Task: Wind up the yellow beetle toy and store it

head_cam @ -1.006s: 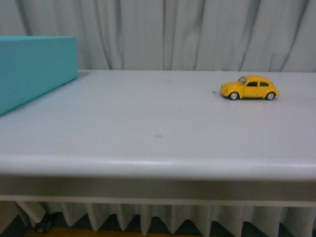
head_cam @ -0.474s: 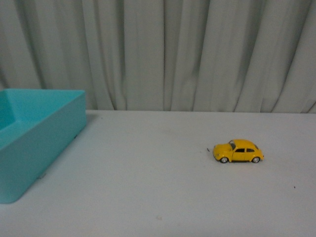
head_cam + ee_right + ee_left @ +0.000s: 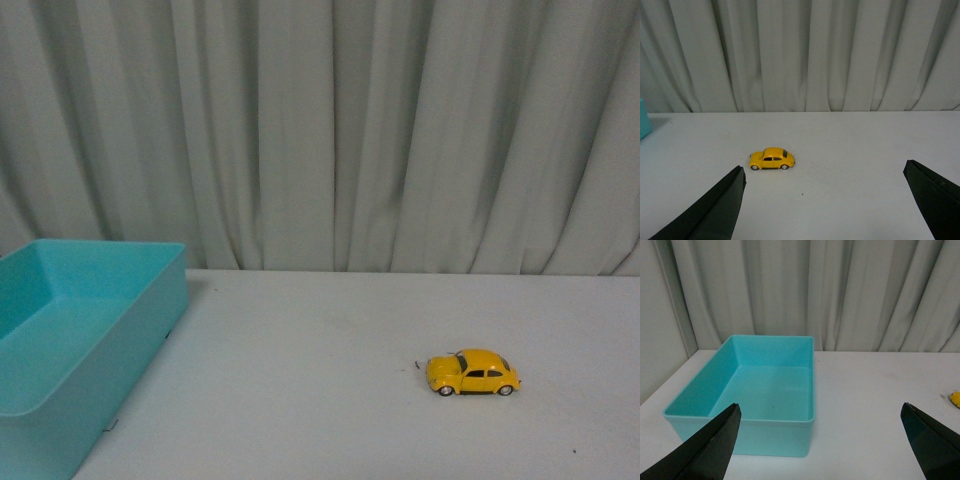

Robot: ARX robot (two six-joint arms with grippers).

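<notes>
Left gripper [image 3: 820, 407] and right gripper [image 3: 824, 165] gape empty; glossy yellow beetle toy car [image 3: 472, 373], well apart from turquoise plastic box [image 3: 135, 380], may roll if nudged

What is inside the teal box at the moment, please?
The teal box looks empty: only bare floor shows. The strip behind its near wall is hidden. The yellow beetle toy sits outside, on the table.

One yellow beetle toy [image 3: 472, 373], lower right of the front view; one turquoise bin [image 3: 130, 350], lower left; one white table [image 3: 300, 400]; two grippers: left gripper [image 3: 820, 409], right gripper [image 3: 825, 167].
</notes>
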